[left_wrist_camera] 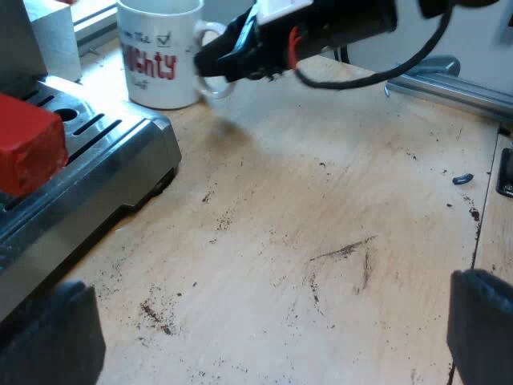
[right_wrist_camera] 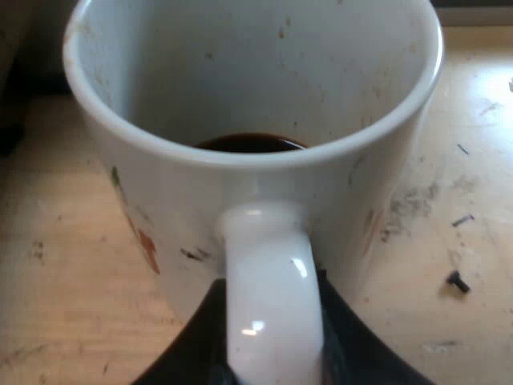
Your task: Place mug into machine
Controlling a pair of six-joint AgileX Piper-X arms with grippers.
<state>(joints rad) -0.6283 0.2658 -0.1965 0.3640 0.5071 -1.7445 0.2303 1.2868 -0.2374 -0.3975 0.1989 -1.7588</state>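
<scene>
A white mug (left_wrist_camera: 160, 52) with red lettering stands on the wooden table beside the espresso machine's drip tray (left_wrist_camera: 88, 152). My right gripper (left_wrist_camera: 228, 60) reaches it at the handle. Up close, the mug (right_wrist_camera: 256, 104) holds a little dark liquid, and its handle (right_wrist_camera: 272, 297) sits between my right gripper's (right_wrist_camera: 272, 349) black fingers (right_wrist_camera: 196, 341), which are shut on it. My left gripper (left_wrist_camera: 264, 337) hangs low over bare table, open, with nothing between its fingers (left_wrist_camera: 48, 337). The holder's red handle end (left_wrist_camera: 28, 144) sticks out over the drip tray.
The wooden table (left_wrist_camera: 321, 241) is speckled with coffee grounds. A metal rail (left_wrist_camera: 449, 88) runs along the table's edge beyond the right arm. A small dark scrap (left_wrist_camera: 462, 179) and a black screw (right_wrist_camera: 457, 281) lie loose on the wood.
</scene>
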